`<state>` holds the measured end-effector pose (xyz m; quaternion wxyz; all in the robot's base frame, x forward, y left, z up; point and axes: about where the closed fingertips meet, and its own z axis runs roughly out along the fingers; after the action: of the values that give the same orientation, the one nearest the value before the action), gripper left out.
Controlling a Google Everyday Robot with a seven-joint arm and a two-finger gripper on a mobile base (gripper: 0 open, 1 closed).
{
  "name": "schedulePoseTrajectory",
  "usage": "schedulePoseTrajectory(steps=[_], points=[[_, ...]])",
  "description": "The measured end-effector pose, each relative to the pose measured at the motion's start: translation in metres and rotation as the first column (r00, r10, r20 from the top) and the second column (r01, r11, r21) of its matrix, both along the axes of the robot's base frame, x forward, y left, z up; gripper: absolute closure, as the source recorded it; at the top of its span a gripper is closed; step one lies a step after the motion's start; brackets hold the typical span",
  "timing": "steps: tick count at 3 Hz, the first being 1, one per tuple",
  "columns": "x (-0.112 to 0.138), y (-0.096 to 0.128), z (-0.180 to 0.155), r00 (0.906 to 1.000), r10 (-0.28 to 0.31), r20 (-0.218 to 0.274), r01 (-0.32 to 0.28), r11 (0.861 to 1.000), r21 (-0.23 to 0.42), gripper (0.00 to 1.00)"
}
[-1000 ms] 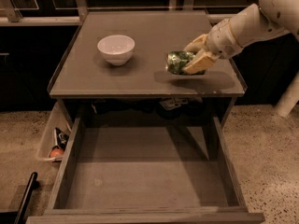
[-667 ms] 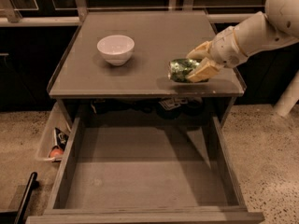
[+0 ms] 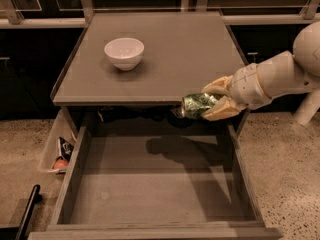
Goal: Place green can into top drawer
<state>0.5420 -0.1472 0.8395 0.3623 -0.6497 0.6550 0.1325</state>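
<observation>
The top drawer (image 3: 150, 199) lies open below our gripper (image 3: 212, 103), which has carried its load off the cabinet top (image 3: 170, 54) and past the front edge, so lowering seems next. Pinched sideways between its fingers, the green can (image 3: 196, 105) looks shiny, mottled dark green.

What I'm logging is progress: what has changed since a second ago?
The gripper, jaws shut on the green can, carried it forward off the cabinet top to the front edge, above the back of the open top drawer. The white bowl, drawer and side bin stayed put.
</observation>
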Motion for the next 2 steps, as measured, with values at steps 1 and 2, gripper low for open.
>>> schedulePoseTrajectory(steps=[1, 2], points=[[-0.0506, 0.0084, -0.0457, 0.9998, 0.002, -0.02, -0.002, 1.0, 0.02, 1.0], [-0.0527, 0.0093, -0.0491, 0.9997, 0.003, -0.025, -0.002, 1.0, 0.019, 1.0]])
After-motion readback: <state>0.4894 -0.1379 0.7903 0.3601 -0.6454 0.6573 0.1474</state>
